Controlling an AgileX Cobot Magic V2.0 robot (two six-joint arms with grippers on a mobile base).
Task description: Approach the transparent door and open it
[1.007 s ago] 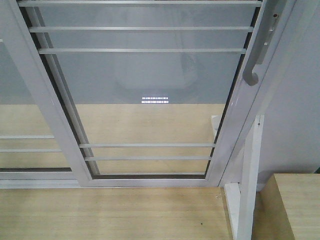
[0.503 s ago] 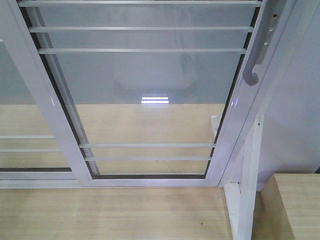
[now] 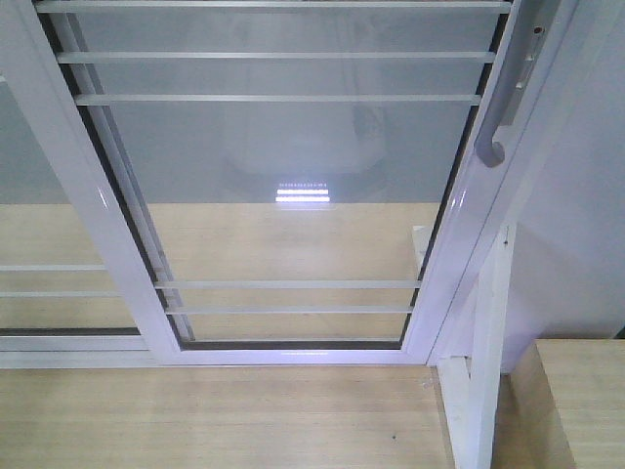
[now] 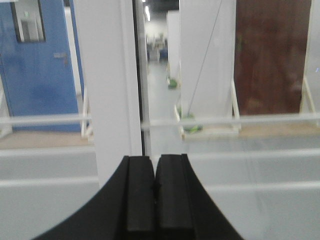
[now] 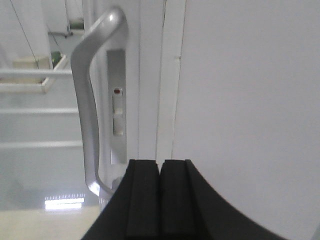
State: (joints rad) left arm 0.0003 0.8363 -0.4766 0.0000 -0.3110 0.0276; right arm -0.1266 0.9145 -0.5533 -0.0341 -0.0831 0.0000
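Note:
The transparent door [image 3: 293,176] fills the front view: clear glass in a white frame with thin white bars across it. Its curved grey pull handle [image 3: 493,137] sits on the right stile. In the right wrist view the handle [image 5: 90,100] stands upright just left of and beyond my right gripper [image 5: 160,165], which is shut with nothing in it and faces the white stile. My left gripper [image 4: 155,161] is shut too, empty, and points at a white upright frame member [image 4: 107,90] with the glass and bars behind. Neither gripper shows in the front view.
A second white-framed glass panel [image 3: 39,225] without a handle overlaps on the left. A white wall [image 3: 586,195] and a white post [image 3: 486,342] stand to the right of the door. A wooden ledge [image 3: 581,401] juts at lower right. Light wood floor [image 3: 215,415] lies below.
The view has barely shifted; the door sits in the same place in the front view. The door has not moved and both grippers stay shut.

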